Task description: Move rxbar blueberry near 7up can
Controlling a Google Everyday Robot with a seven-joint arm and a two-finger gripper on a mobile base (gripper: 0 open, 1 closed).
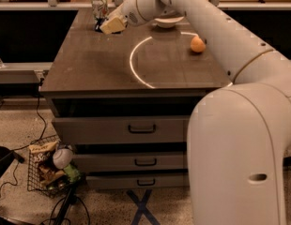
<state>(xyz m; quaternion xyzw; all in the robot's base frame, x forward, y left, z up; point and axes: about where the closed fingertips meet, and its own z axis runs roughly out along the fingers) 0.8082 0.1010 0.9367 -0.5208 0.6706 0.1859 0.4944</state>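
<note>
The hand hangs low over the far left part of the bench, closed on the rxbar blueberry, whose dark end sticks out at its left tip. The bar is just beside the 7up can, which stands upright a little farther back at the far edge. To the right, a white bowl sits partly hidden behind the arm, and an orange fruit lies well apart on the right. On the floor at the near left is a wire basket of snacks.
</note>
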